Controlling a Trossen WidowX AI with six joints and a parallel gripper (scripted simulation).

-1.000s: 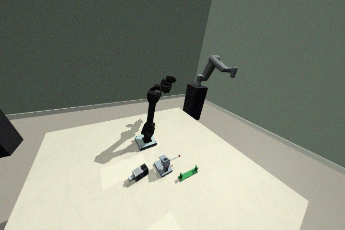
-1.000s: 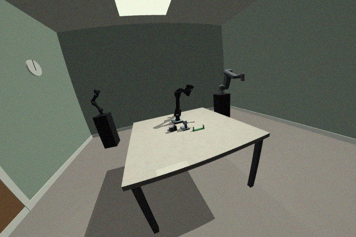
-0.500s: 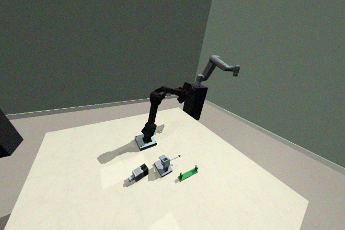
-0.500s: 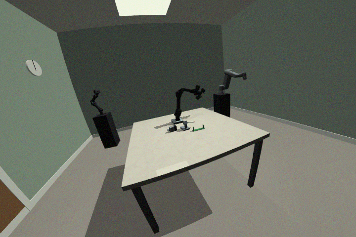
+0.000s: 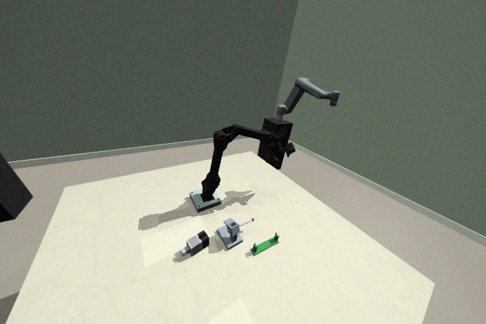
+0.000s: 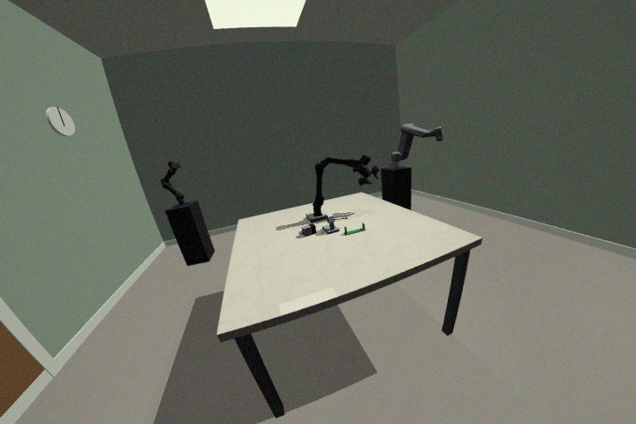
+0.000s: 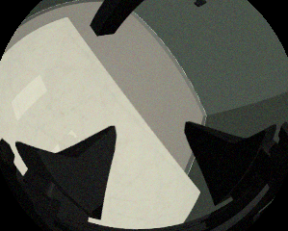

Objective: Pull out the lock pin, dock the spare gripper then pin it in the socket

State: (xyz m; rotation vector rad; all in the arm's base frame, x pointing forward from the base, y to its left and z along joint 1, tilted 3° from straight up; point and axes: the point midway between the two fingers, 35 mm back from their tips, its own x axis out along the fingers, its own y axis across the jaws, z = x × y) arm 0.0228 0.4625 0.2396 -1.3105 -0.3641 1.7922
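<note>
Nothing sits between the fingers of the gripper (image 5: 289, 149), parted and high over the table's (image 5: 98, 244) far corner. Step one looks unstarted: the lock pin (image 5: 246, 221) remains through the socket (image 5: 230, 228), spare gripper (image 5: 196, 243) alongside. Next: descend, pinch its red knob.

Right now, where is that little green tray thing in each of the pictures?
Top: the green tray lies on the table, right of the grey socket mount.
Exterior: far side of the table, again right of the mount.
Wrist: not in it.
Shared landmark: the grey arm on the black pedestal.
</note>
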